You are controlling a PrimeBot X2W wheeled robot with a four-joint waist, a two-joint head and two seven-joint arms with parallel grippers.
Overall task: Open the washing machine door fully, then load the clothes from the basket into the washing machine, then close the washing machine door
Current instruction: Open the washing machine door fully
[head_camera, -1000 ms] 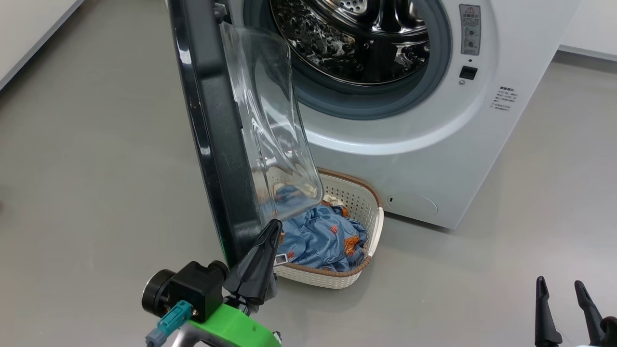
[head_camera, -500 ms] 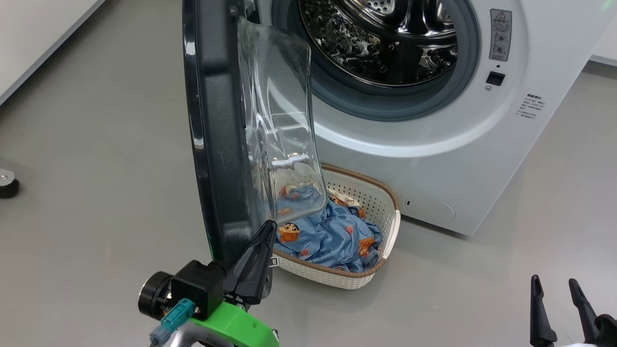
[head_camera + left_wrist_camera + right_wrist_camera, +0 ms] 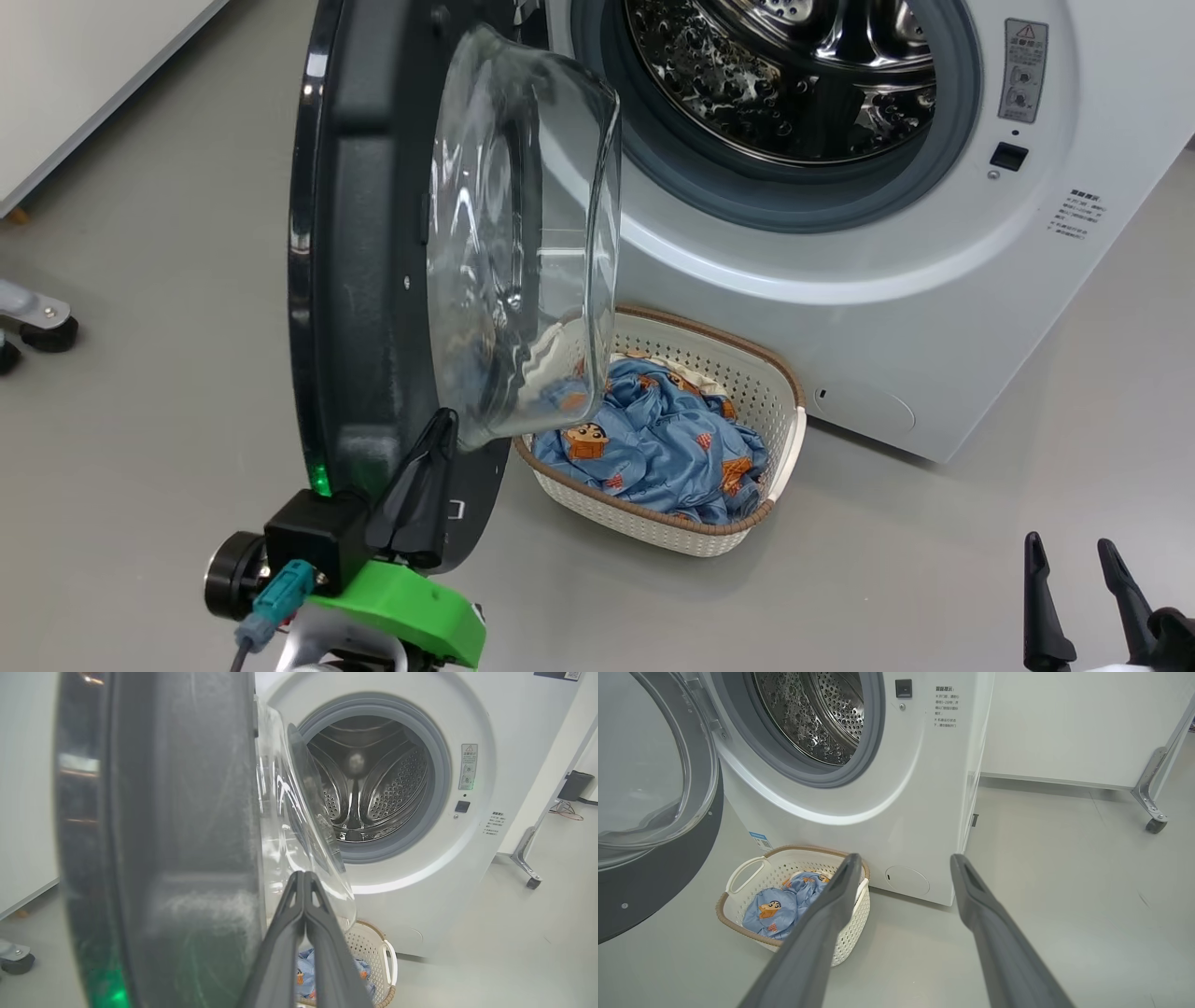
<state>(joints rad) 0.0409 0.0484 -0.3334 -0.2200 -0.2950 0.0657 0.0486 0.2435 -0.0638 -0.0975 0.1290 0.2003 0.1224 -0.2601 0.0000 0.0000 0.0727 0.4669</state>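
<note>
The white washing machine (image 3: 840, 308) stands ahead with its steel drum exposed. Its door (image 3: 373, 280) hangs open on the left, black rim and clear glass bowl facing the drum. My left gripper (image 3: 439, 425) is shut, empty, its tips against the inner face of the door's lower rim, beside the glass; the left wrist view shows the same gripper (image 3: 303, 875) with fingers pressed together. Below the drum sits the cream basket (image 3: 747, 373) holding the light blue clothes (image 3: 653, 439). My right gripper (image 3: 1064, 546) is open at the lower right, apart from everything.
Grey floor surrounds the machine. A caster wheel (image 3: 47, 331) of a frame sits at the far left, near a white wall base. In the right wrist view another caster leg (image 3: 1153, 798) stands to the right of the machine (image 3: 878, 788), past the basket (image 3: 742, 877).
The door has swung wider open toward the left, my shut left gripper moving left with it. The head camera has shifted, sliding the machine and basket rightward. The right gripper stays put.
</note>
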